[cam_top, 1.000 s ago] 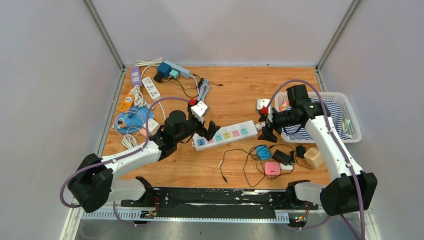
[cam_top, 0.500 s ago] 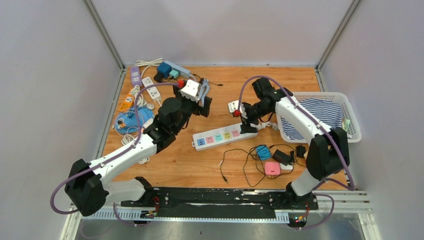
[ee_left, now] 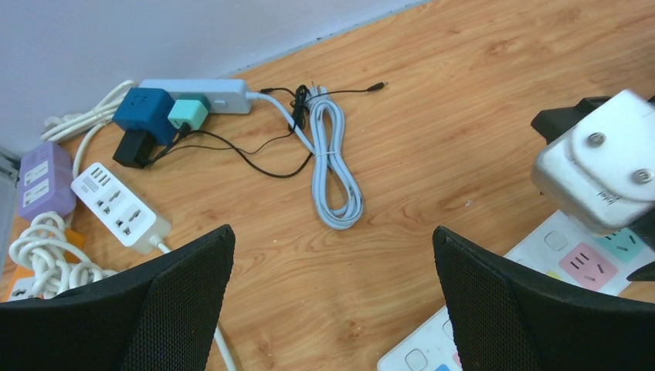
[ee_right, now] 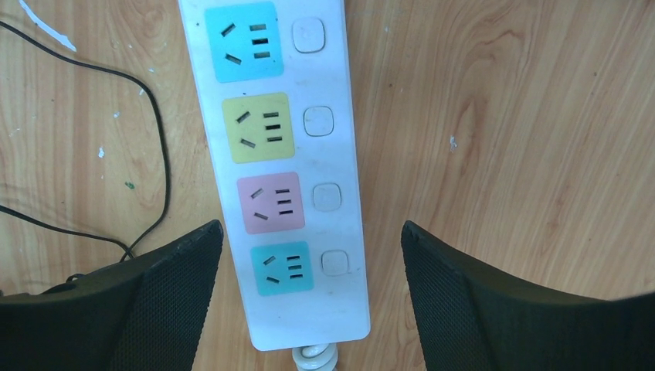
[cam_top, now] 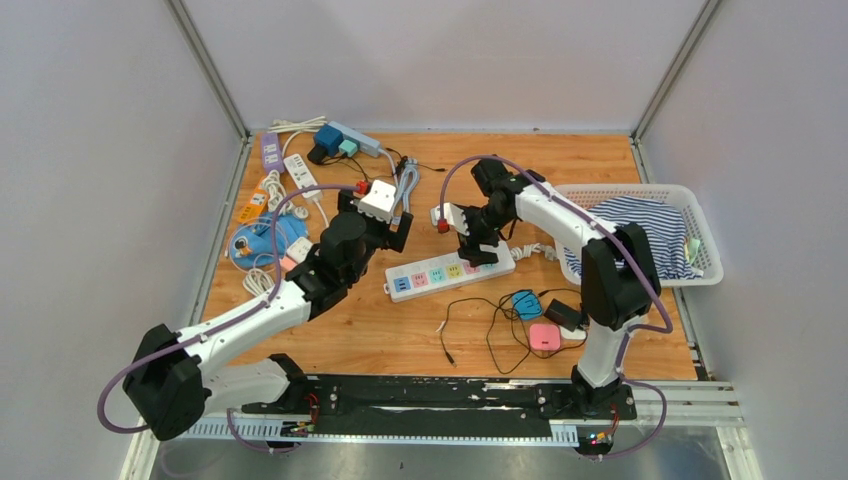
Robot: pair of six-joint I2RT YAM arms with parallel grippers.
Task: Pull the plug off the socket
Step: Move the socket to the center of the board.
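- A wooden table (cam_top: 600,155) filled the middle of the frame.
- Plain pale walls (cam_top: 440,60) enclosed it behind and at both sides.
- Metal corner posts (cam_top: 208,65) slanted at upper left and upper right.
- Light was soft and even.

The surface (cam_top: 560,165) is showing warm, grained wood with a light satin sheen. On it, the pastel power strip (ee_right: 274,170) is looking like smooth white plastic, faintly glossy, with matt coloured socket faces. Either side of the strip, the pads (ee_right: 166,301) of the right hand (ee_right: 309,232) are showing a black, matt, finely meshed texture. Behind the strip, a coiled cable (ee_left: 336,166) is lying in smooth pale sheathing. Right of the strip, a white plastic lattice basket (cam_top: 705,272) is holding striped cloth (cam_top: 665,225).
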